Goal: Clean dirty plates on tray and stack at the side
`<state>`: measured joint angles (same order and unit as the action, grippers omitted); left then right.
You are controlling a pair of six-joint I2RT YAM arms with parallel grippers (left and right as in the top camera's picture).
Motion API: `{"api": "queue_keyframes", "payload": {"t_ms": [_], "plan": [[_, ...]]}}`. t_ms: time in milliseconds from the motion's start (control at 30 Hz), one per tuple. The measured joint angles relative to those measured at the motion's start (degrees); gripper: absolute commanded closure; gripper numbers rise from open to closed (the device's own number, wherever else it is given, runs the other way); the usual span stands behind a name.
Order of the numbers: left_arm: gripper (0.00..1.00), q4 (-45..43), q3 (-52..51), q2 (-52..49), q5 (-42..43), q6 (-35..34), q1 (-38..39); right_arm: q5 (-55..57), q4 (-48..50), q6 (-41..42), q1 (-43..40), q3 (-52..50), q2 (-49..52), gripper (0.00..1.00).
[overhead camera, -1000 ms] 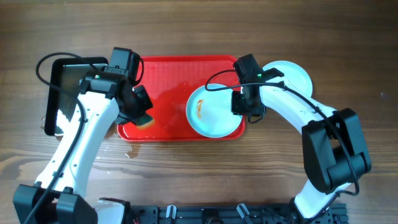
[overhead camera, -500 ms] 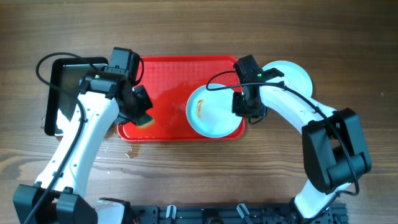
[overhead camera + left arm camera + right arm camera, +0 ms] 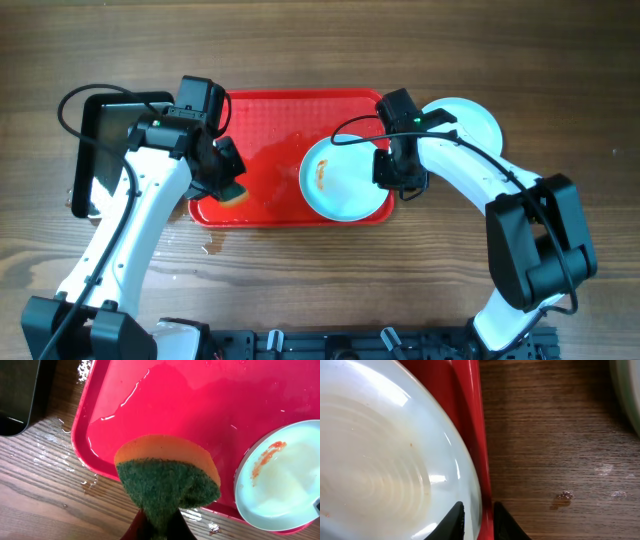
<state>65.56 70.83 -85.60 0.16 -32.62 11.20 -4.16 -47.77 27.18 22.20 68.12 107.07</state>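
Progress: judged about midway. Side stack on table just right of tray; plate count unclear. One plate on tray's right end, wet, orange smear not yet wiped. Left gripper clamped on sponge over tray's near-left corner. Right gripper astride plate rim; cannot tell whether gripping.

Left tool clamped tight, right tool narrowly parted, both downward-pointing.
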Motion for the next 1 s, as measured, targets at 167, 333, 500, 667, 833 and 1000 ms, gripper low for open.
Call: {"api": "queue_keyframes", "payload": {"t_ms": [167,333,500,667,833,1000], "plan": [[0.96,0.0,0.0,0.0,0.0,0.0,0.0,-0.1,-0.2,-0.2,-0.1,0.0,0.0,0.85],[0.96,0.0,0.0,0.0,0.0,0.0,0.0,-0.3,-0.2,-0.2,-0.2,0.0,0.0,0.84],[0.96,0.0,0.0,0.0,0.0,0.0,0.0,-1.0,-0.2,-0.2,-0.2,0.0,0.0,0.81],[0.96,0.0,0.0,0.0,0.0,0.0,0.0,-1.4,-0.6,-0.2,-0.2,0.2,0.0,0.82],[0.96,0.0,0.0,0.0,0.0,0.0,0.0,-2.4,-5.6,-0.2,0.0,4.4,0.0,0.82],[0.96,0.0,0.0,0.0,0.0,0.0,0.0,-1.5,-6.3,-0.2,0.0,7.3,0.0,0.82]]}}
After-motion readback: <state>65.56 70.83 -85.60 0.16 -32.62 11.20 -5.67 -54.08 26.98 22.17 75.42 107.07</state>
